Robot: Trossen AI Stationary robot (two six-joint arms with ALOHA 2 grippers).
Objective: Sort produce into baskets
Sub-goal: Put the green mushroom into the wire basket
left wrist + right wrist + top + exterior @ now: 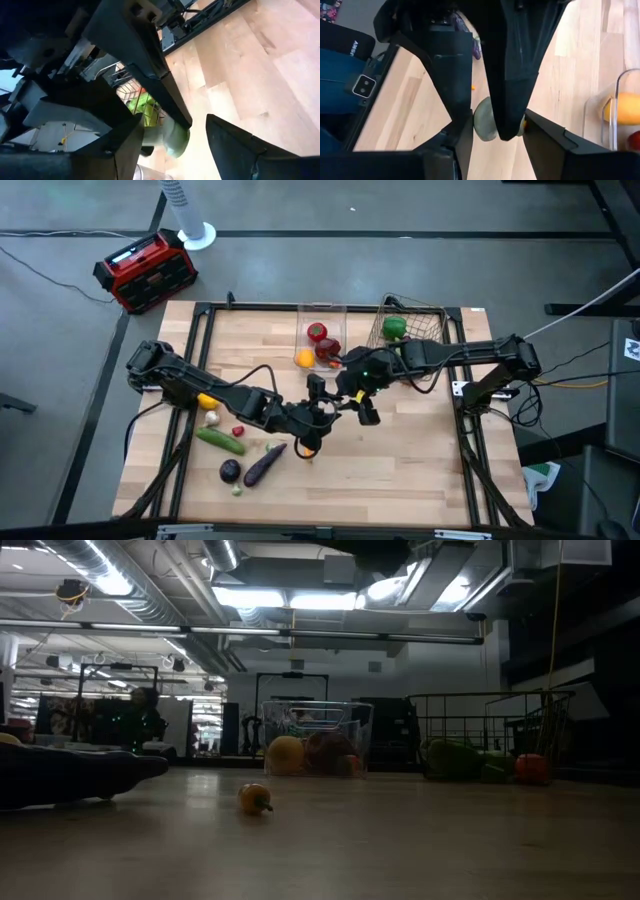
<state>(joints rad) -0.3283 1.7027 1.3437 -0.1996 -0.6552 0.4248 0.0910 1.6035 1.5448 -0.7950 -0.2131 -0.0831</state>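
Both grippers meet in the air over the table's middle. My right gripper (pixel 492 142) is shut on a small pale green round piece of produce (pixel 486 120). My left gripper (pixel 172 152) is open around the same piece (pixel 172 137), with a gap showing at one finger. In the high view the arms hide the piece. The clear bin (pixel 322 315) holds a red tomato, a dark red round piece, an orange and a small orange-red piece. The wire basket (pixel 425 315) holds a green pepper. More produce lies at the near left, among it a cucumber (pixel 222 441) and an eggplant (pixel 265 463). My right gripper pinches the pale green piece between its two fingers, one finger (pixel 462 135) at the piece's side (pixel 477 120). It comes slanting down from the table's right side. A finger of the left gripper hides the other side. The piece is lifted clear of the table. Whether my left gripper touches it, I cannot tell.
A small orange piece (pixel 255 798) lies on the bare wood below the grippers. A lemon (pixel 207 401), garlic (pixel 212 418) and a tiny red piece (pixel 238 430) lie at the left. A red-black box (pixel 145 270) stands on the floor beyond the far left corner.
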